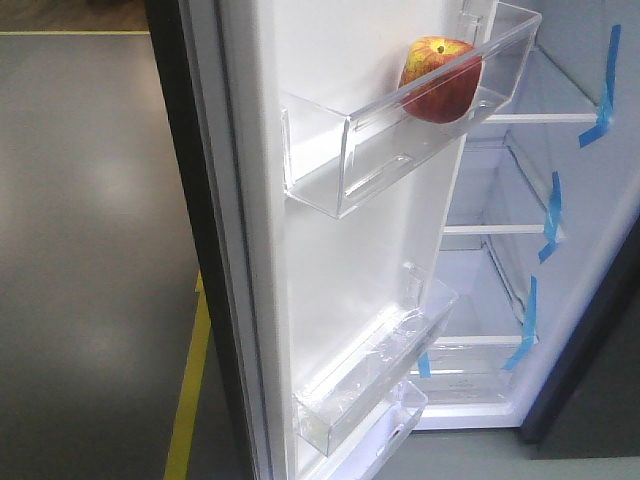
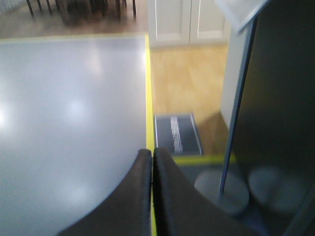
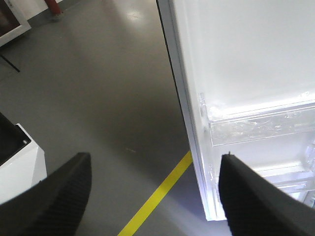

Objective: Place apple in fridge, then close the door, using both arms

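The red apple (image 1: 440, 78) with a yellow-green patch rests in the upper clear bin (image 1: 400, 130) of the open door (image 1: 330, 300). Behind it the fridge (image 1: 520, 250) shows white lining, clear shelves and blue tape strips. No arm appears in the front view. My left gripper (image 2: 151, 153) is shut with nothing between its fingers, hanging over the grey floor beside a dark panel (image 2: 280, 98). My right gripper (image 3: 155, 160) stands wide open and empty, its right finger (image 3: 251, 196) close to the lower edge of the door (image 3: 236, 73), in front of the lower bins.
Yellow floor tape (image 1: 190, 390) runs past the door's foot, and its line (image 3: 157, 196) also crosses the right wrist view. A white box (image 3: 19, 162) sits at the left. A dark mat (image 2: 177, 133) and round stand bases (image 2: 221, 189) lie on the floor.
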### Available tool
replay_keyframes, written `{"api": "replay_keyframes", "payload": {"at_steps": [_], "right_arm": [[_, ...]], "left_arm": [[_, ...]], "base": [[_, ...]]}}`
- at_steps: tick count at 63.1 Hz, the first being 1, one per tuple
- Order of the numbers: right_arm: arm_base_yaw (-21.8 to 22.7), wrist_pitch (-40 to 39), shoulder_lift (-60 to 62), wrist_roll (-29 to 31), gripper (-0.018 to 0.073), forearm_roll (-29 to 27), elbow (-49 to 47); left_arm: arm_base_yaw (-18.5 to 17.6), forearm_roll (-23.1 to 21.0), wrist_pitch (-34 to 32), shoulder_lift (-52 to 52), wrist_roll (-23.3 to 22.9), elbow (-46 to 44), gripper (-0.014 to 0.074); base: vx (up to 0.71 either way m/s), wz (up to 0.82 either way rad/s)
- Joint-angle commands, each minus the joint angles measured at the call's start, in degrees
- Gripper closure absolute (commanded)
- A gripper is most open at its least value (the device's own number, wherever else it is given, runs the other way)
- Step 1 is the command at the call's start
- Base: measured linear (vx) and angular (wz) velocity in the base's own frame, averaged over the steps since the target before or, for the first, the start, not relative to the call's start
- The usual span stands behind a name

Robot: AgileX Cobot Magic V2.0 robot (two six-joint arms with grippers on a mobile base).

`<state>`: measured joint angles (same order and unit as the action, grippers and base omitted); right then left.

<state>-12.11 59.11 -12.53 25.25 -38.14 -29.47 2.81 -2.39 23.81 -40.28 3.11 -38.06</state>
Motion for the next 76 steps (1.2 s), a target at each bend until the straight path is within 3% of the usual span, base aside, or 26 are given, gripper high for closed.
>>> {"api": "replay_keyframes", "payload": {"at_steps": [1,15,31,40,60,67,76], "right_arm": [[0.0,-2.8,-0.7,0.1,0.0043,-2.2,-1.4],[0.0,-2.8,-0.7,0.1,0.0043,-2.2,-1.4],[0.0,-2.8,-0.7,0.1,0.0043,-2.2,-1.4],[0.0,-2.8,-0.7,0.1,0.0043,-2.2,-1.4],[0.0,-2.8,-0.7,0.1,0.0043,-2.2,-1.4],[0.0,-2.8,-0.7,0.1,0.0043,-2.2,-1.4],[0.0,-2.8,-0.7,0.1,0.0043,-2.2,-1.4]], "left_arm": [[0.0,-0.3,3.4,-6.6,2.7,-7.2,0.0603],[0.0,-0.3,12.9,-22.7,4.0,-17.5,0.0603],[0.0,-2.3,15.2,-36.9,4.5,-24.9,0.0603],[0.0,-9.6,15.6,-43.4,11.5,-28.9,0.0603],[-0.1,-32.0,17.5,-55.1,27.1,-39.0,0.0603],[-0.2,-38.0,18.8,-58.5,29.7,-42.7,0.0603],[-2.4,-41.7,19.8,-62.4,30.7,-47.3,0.0603]], "base": [[0.0,0.0],[0.0,0.0],[0.0,0.0],[0.0,0.0],[0.0,0.0],[0.0,0.0],[0.0,0.0]]}}
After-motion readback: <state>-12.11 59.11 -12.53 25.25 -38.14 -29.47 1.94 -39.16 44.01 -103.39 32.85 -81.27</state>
